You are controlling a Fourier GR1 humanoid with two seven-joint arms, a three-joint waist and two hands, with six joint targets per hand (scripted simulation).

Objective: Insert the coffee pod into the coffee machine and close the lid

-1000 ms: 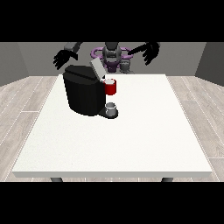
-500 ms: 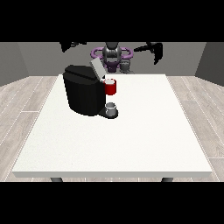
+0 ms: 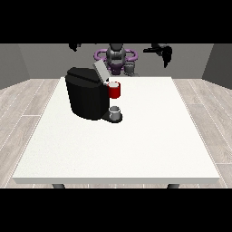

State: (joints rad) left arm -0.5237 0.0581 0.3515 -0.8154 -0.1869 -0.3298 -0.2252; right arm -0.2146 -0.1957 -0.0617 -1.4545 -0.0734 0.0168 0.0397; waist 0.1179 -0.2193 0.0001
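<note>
Start at the hand at the view's right (image 3: pixel 159 49). It hangs high over the far edge of the table, its fingers (image 3: pixel 166 59) drooping loosely downward and curled round nothing. Only a scrap of the hand at the view's left (image 3: pixel 74 46) shows at the top of the scene, so you cannot tell how it is set. It has no visible hold on anything.

I cannot plainly make out the pod. One grey thing (image 3: pixel 130 68) stands below those drooping fingers, toward the view's left and close by the robot's body. A second grey thing (image 3: pixel 115 111) sits well below and further to the view's left, at the foot of the coffee machine (image 3: pixel 86 93). I cannot say that either one is the pod.

By my judgement the task has barely begun: nothing is picked up, and the lid (image 3: pixel 99 70) stands tilted open with a red thing at the machine (image 3: pixel 114 89) just beneath it. Your next move is to bring a hand down to the pod and close on it, so settle first which grey thing it is.

The machine stands below both hands and toward the view's left of the right-hand one only. The white table (image 3: pixel 149 136) is bare below the fingers and toward the camera, which gives you wide room to descend. Mind the raised lid when you reach across.
</note>
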